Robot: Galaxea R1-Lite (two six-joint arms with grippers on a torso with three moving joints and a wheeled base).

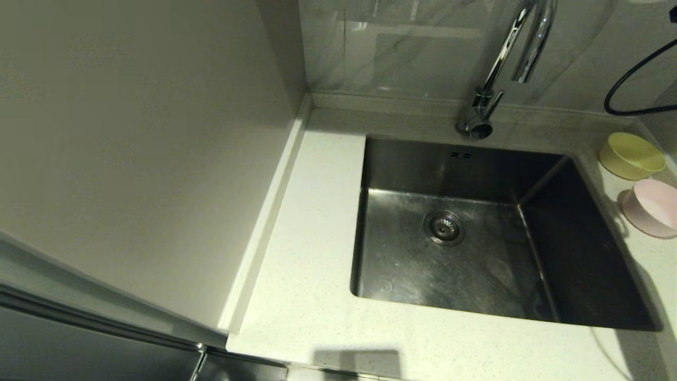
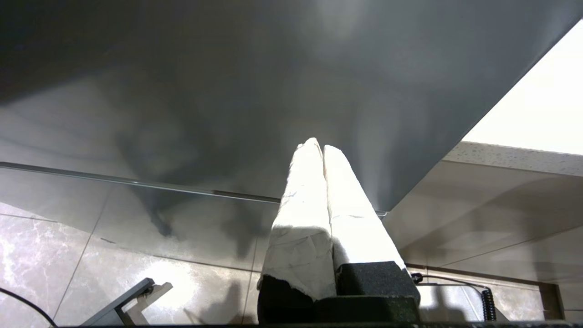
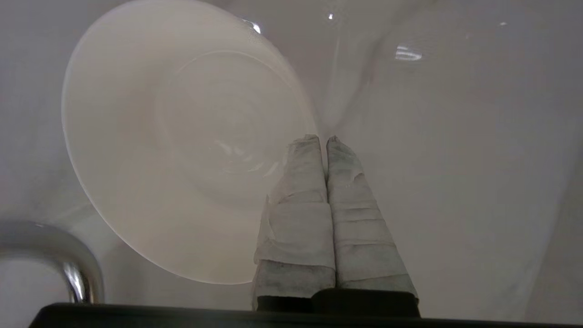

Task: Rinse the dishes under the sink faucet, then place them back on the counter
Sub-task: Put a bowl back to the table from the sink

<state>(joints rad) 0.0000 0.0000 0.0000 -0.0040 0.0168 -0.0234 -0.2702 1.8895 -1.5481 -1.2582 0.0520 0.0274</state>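
Observation:
The white bowl (image 3: 182, 136) hangs in the air in front of a glossy wall, and my right gripper (image 3: 321, 139) is shut on its rim. The faucet's chrome arch (image 3: 68, 259) shows close beside it. The head view shows neither this gripper nor the white bowl. There the faucet (image 1: 502, 53) rises behind the steel sink (image 1: 402, 169), which holds no dishes. The yellow-green bowl (image 1: 632, 154) and the pale pink bowl (image 1: 653, 207) sit on the counter (image 1: 312, 238) right of the sink. My left gripper (image 2: 319, 146) is shut on nothing, parked low by a grey cabinet front.
A round strainer drain (image 1: 444, 227) lies in the sink floor. A black cable (image 1: 629, 79) loops at the back right wall. A tall grey panel (image 1: 132, 132) borders the counter on the left. Tiled floor (image 2: 68, 255) shows below the left gripper.

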